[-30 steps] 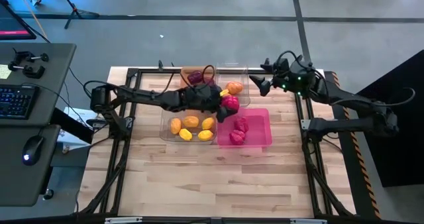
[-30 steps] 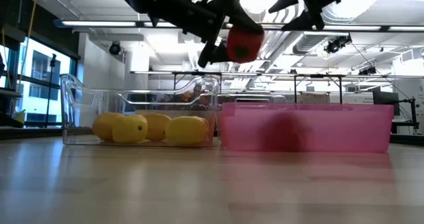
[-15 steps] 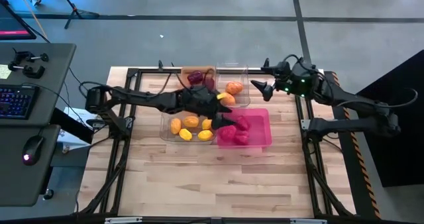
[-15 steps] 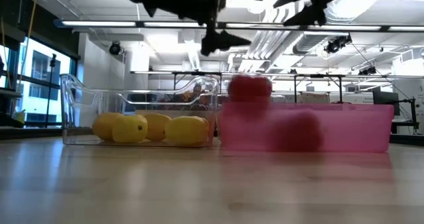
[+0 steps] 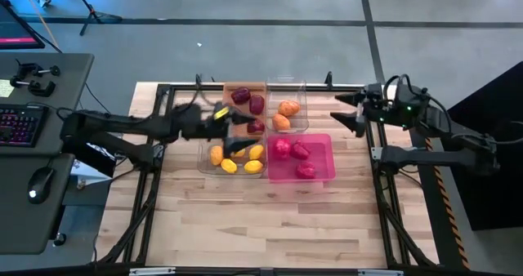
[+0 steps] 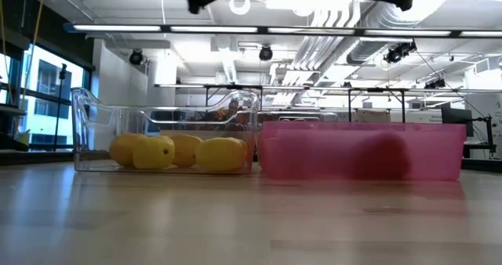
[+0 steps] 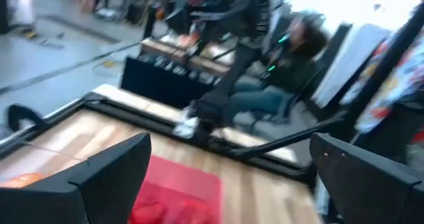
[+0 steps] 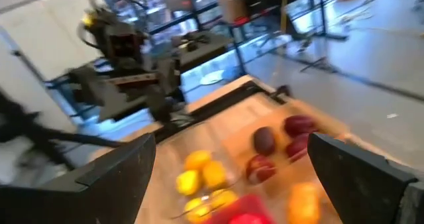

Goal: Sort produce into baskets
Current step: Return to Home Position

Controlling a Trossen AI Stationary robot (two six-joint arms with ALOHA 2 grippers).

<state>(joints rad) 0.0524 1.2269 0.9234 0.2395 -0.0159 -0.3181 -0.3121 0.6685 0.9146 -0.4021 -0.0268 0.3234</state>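
Note:
My left gripper [image 5: 239,135] is open and empty, high over the clear bin [image 5: 204,163] of yellow produce [image 5: 235,151]; its own wrist view [image 7: 228,144] shows the fingers wide apart. My right gripper [image 5: 343,117] is open and empty above the table's far right, beside the clear bin [image 5: 304,104] of orange produce [image 5: 288,109]. Three pink-red pieces [image 5: 292,151] lie in the pink bin [image 5: 327,174]. Maroon pieces [image 5: 248,100] lie in the orange bin [image 5: 231,86].
The four bins stand together at the table's far middle inside the black frame rails [image 5: 159,88]. Bare wood [image 5: 270,219] reaches from the bins to the near edge. A desk with keyboard and mouse [image 5: 33,137] stands left of the table. A seated person [image 7: 291,58] shows beyond it.
My left gripper has opened and let go of a pink-red piece, which has fallen into the pink bin. The left arm has then drawn back toward the table's left edge. My right gripper has moved toward the table's right edge.

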